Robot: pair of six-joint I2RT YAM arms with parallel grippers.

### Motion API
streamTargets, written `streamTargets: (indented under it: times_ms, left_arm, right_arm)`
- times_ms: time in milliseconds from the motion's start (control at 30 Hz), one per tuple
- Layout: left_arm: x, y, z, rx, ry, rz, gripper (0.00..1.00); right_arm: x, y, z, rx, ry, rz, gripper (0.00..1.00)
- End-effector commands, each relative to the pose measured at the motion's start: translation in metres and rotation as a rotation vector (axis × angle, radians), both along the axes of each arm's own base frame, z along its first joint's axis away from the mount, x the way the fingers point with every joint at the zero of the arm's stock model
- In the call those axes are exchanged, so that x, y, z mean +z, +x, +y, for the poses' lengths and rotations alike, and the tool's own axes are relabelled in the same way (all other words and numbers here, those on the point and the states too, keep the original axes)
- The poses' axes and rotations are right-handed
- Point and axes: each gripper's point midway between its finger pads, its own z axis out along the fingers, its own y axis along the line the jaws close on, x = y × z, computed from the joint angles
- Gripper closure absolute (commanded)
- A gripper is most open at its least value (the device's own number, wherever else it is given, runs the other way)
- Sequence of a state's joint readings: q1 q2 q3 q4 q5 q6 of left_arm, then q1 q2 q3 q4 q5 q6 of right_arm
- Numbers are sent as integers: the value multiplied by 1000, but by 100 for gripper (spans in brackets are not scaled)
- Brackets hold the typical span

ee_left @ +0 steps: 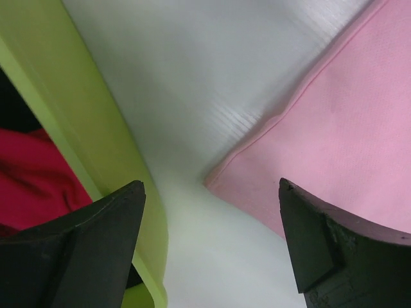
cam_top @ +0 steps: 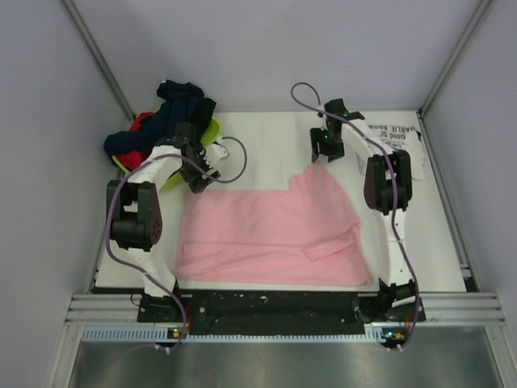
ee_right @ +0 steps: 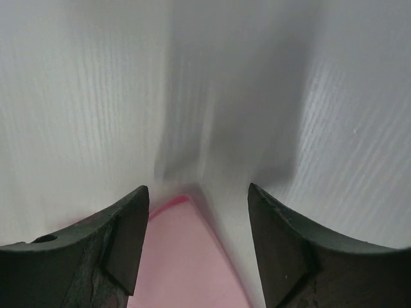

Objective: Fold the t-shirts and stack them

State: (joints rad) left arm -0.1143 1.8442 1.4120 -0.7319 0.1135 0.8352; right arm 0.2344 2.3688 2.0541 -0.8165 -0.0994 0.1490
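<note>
Pink t-shirt (cam_top: 275,234) lies spread flat on the white table (cam_top: 258,133) between your two arms, with a flap of cloth turned over the body at the near right side, so it seems a first fold is already made. Your left gripper (ee_left: 212,192) hangs over the far left corner of this shirt with its fingers parted and nothing between them. In the left wrist view the hemmed corner sits just in the gap, which is a good place for pinching it. Your right gripper (ee_right: 198,192) is also spread wide and empty. It hovers over the far right tip of the pink cloth, and the tip shows low between the fingers. Both are placed at the far edge, I think, so that you can bring that edge toward you with two hands together. The lime-green basket (cam_top: 212,129), with red and dark clothes inside, is very near your left fingers, so take care not to catch its wall. The white t-shirt with black lettering (cam_top: 392,133) lies at the far right corner, partly behind the right arm.
</note>
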Motion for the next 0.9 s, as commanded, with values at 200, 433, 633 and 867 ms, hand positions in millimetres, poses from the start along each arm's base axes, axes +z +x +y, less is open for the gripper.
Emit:
streamTargets:
  times_ms: [200,433,633,867]
  left_arm:
    - [-35,0,3,-165,-17,78,9]
    - [-63,-11,8,-186,8,190,28]
    - [-52,-21,6,-177,-15,189,100]
    - [-2,-24,4,-116,-40,18,100]
  right_arm:
    - [-17,-32,25,94,104,126,55]
    - [9,-42,36,128,172,110,86]
    - [46,-46,33,119,174,39,100]
    - [106,-80,26,117,207,-75,100]
